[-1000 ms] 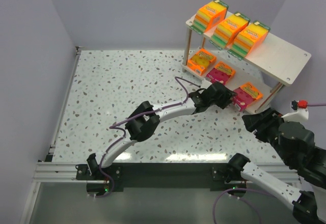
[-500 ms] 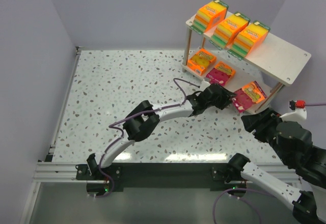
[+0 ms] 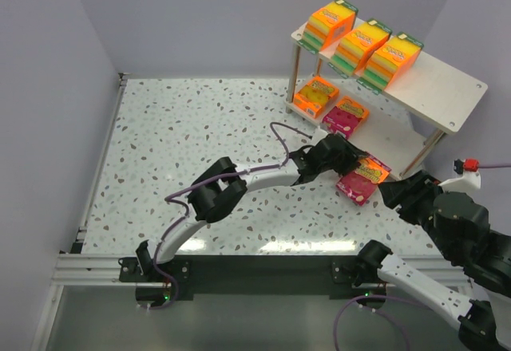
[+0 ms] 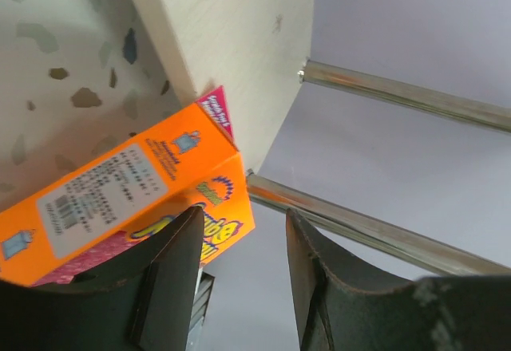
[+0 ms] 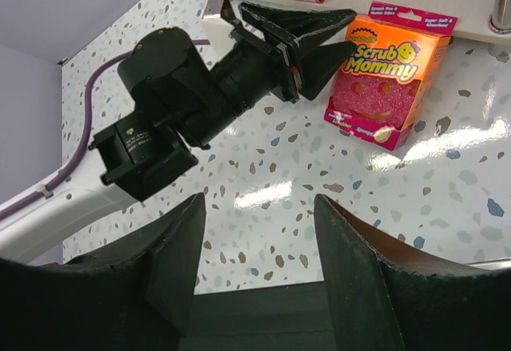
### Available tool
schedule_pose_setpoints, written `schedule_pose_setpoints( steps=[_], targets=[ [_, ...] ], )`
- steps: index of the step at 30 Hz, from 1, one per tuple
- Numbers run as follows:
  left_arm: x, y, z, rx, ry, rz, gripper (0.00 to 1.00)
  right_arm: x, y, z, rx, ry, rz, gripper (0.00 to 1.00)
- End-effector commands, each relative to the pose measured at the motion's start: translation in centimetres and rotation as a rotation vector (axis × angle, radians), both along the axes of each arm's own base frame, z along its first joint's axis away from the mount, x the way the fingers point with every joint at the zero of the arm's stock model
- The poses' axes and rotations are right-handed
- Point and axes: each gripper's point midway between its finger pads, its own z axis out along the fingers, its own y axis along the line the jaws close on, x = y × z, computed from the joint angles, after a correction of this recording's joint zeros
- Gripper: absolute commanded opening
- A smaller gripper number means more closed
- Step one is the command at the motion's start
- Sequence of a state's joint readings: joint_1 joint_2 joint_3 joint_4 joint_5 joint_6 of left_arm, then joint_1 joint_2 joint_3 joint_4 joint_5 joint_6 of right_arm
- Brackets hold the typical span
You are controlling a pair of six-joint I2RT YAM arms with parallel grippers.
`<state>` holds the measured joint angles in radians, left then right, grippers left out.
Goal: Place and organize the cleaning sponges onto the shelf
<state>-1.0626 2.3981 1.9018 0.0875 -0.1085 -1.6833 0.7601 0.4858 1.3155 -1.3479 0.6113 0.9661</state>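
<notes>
Loose sponge pack (image 3: pixel 361 181): flat, with a magenta body and an orange labelled front. It lies on the speckled table (image 3: pixel 200 128), just off the shelf, at about 8 o'clock from the lower board's near end. Whether it lies flat or is tipped up cannot be told.
Flat packs shelved: the orange pack (image 3: pixel 316 96) and the magenta pack (image 3: pixel 345 116) sit side by side on the lower board. The magenta one is at 4 o'clock of the orange one.
Thick packs shelved: three orange packs with yellow-green sides (image 3: pixel 331 22) (image 3: pixel 361 45) (image 3: pixel 391 58) stand in a row on the top board, running from 10 o'clock toward 4 o'clock.
Shelf (image 3: pixel 447 88): two pale boards on thin legs, at 2 o'clock on the table.
Left gripper (image 5: pixel 348 29): at 10 o'clock of the loose sponge pack, with its jaws about half apart. The pack's edge sits at one fingertip rather than clamped between the two. Actual contact cannot be told.
Right gripper (image 5: pixel 257 203): at 4 o'clock of the loose sponge pack and apart from it. Its jaws are spread with nothing between them.
</notes>
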Motion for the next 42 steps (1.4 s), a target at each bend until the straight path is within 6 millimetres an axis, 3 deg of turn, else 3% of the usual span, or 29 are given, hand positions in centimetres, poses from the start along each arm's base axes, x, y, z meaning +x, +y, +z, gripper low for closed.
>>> schedule_pose_setpoints(
  steps=[1,4,7,8,11,13,20,22,31,37,39,42],
  targets=[
    [0.4,-1.5,6.1,-0.133,-0.077,-0.015,0.50,-1.9,-2.2,-3.3,-0.124,0.131,-0.024,0.61],
    [0.4,-1.6,6.8,-0.127,-0.090,-0.037,0.48,-2.0,-2.4,-3.3,-0.128,0.135,-0.031,0.61],
    [-0.7,-0.5,7.6,-0.109,-0.086,-0.058,0.48,-2.2,-2.7,-3.4,-0.126,0.135,-0.039,0.61],
    [-1.3,0.7,7.6,-0.088,-0.076,-0.058,0.47,-2.3,-2.8,-3.5,-0.123,0.135,-0.044,0.61],
    [-2.7,2.6,6.6,-0.031,-0.035,-0.056,0.46,-2.3,-2.8,-3.8,-0.119,0.140,-0.048,0.61],
    [-3.5,2.8,5.0,0.015,0.006,-0.079,0.46,-2.2,-2.6,-4.0,-0.118,0.145,-0.043,0.61],
    [-3.5,0.5,3.3,0.010,0.016,-0.124,0.46,-2.0,-2.3,-4.0,-0.127,0.147,-0.038,0.61],
    [-4.2,0.2,1.9,0.049,0.052,-0.161,0.46,-2.0,-2.4,-4.0,-0.126,0.147,-0.040,0.61],
    [-4.9,-0.5,-0.2,0.070,0.111,-0.200,0.46,-2.0,-2.4,-4.3,-0.121,0.154,-0.049,0.61],
    [-4.0,-1.2,-1.4,0.054,0.108,-0.182,0.47,-1.8,-2.1,-4.4,-0.120,0.159,-0.043,0.61],
    [-3.4,-1.4,-1.5,0.034,0.105,-0.164,0.47,-1.9,-2.1,-4.4,-0.121,0.160,-0.044,0.61],
    [-2.2,-2.5,0.1,-0.042,0.059,-0.142,0.47,-1.9,-2.1,-4.4,-0.119,0.159,-0.045,0.60]
  ],
)
